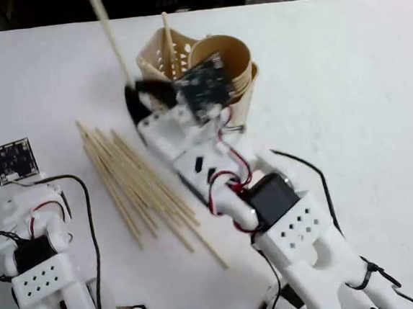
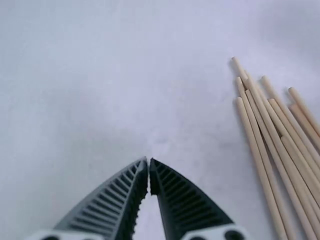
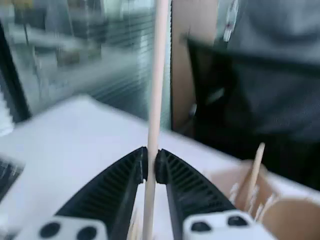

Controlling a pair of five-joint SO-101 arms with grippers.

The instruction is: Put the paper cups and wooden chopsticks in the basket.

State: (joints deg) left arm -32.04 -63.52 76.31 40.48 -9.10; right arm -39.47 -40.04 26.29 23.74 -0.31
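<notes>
Basket [image 1: 151, 64] with one chopstick [image 1: 168, 42] inside

Both arms are built of white plastic shells. The right arm [image 1: 324, 256] has a black servo block [image 1: 272, 196] at one joint, a panel of small round holes [image 1: 299, 226], and red and black cables [image 1: 227, 181] along it, with a dark circuit board [image 1: 204, 82] at the wrist. The left arm [image 1: 50, 305] has a similar holed panel [image 1: 38, 279], black cables [image 1: 90, 208] and a square dark board [image 1: 13, 160]. The jaws are dark grey, ribbed and tapered, on white mounts [image 3: 70, 227] with black screw holes.
</notes>
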